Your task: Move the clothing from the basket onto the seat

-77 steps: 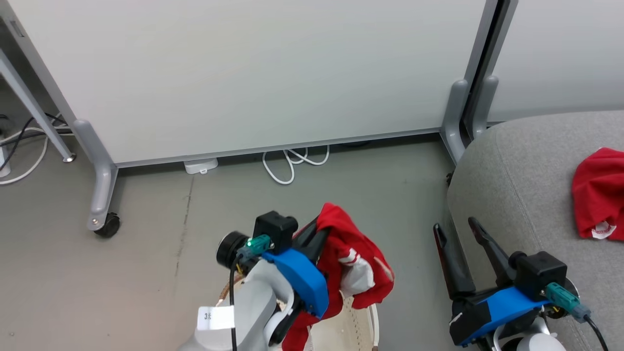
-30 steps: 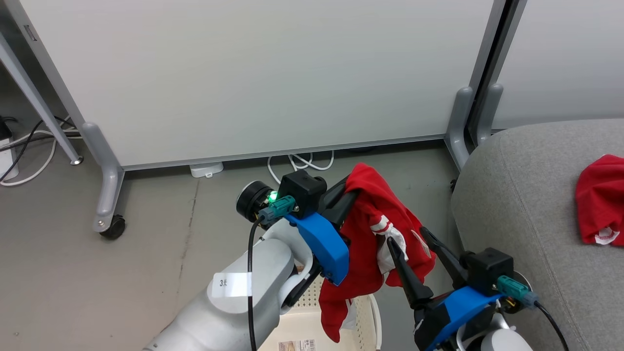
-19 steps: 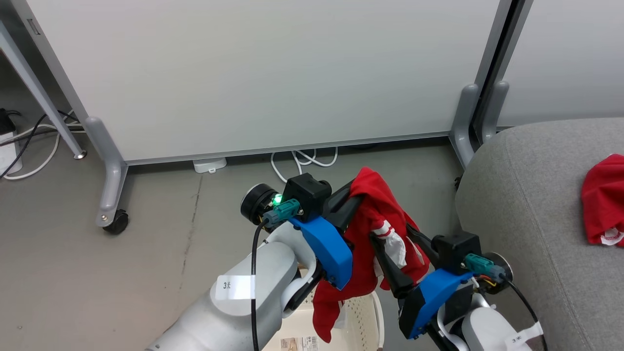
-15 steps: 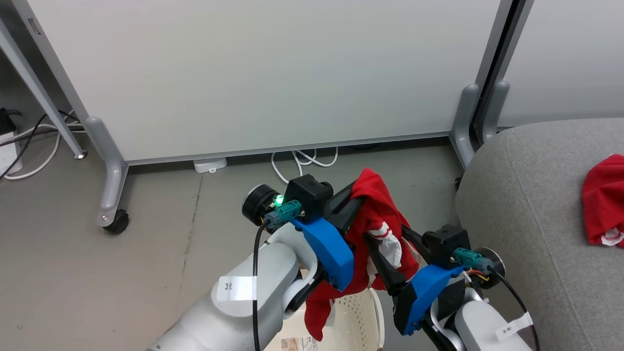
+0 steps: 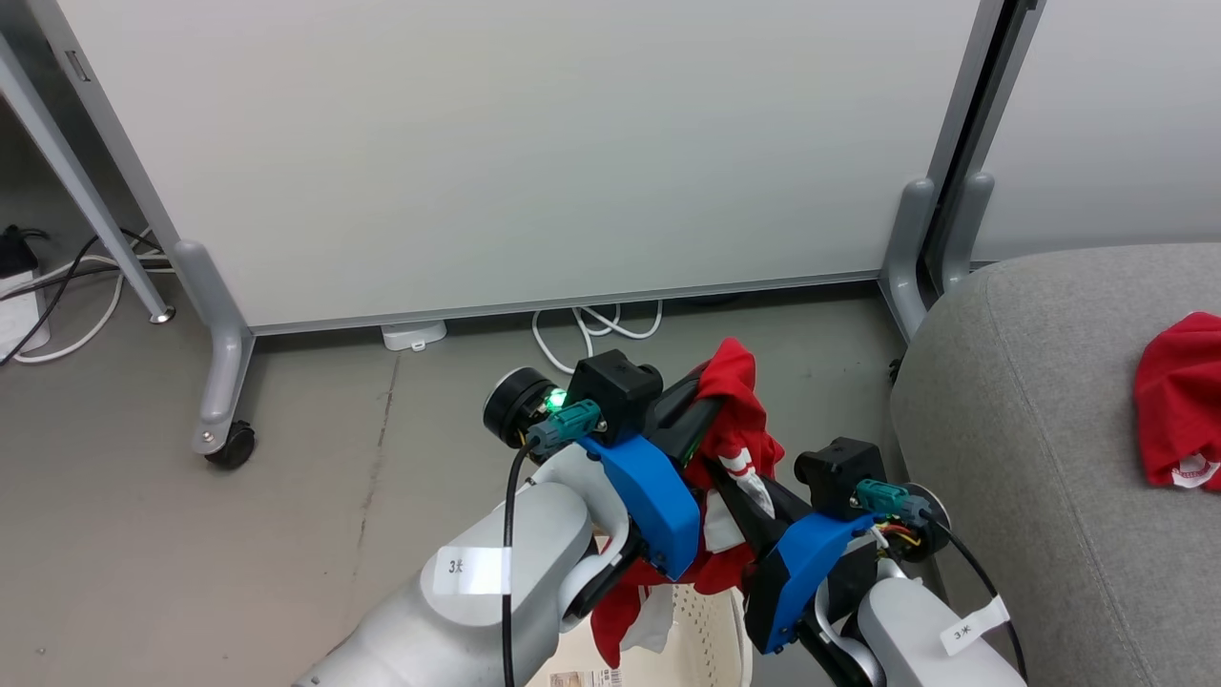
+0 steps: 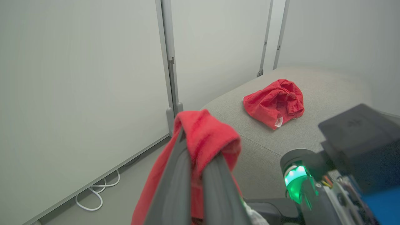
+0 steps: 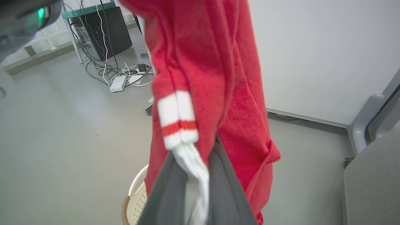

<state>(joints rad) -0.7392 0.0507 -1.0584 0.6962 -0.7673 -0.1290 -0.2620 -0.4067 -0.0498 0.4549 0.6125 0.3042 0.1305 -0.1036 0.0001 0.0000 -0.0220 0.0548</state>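
A red garment of the clothing with white stripe trim hangs above the basket, and both grippers grip it. My left gripper is shut on its top fold; in the left wrist view the fingers pinch the red fabric. My right gripper is shut lower down on a white panel just under the striped cuff. Another red garment lies crumpled on the grey seat, also seen as a heap in the left wrist view.
A white partition panel on castor feet stands behind, with white cables on the grey floor under it. The basket's white rim sits just below the hanging cloth. A cabinet and power strip stand far off.
My right gripper has swung left from beside the seat to the hanging garment and closed on its white panel. The left gripper still holds the garment's top.
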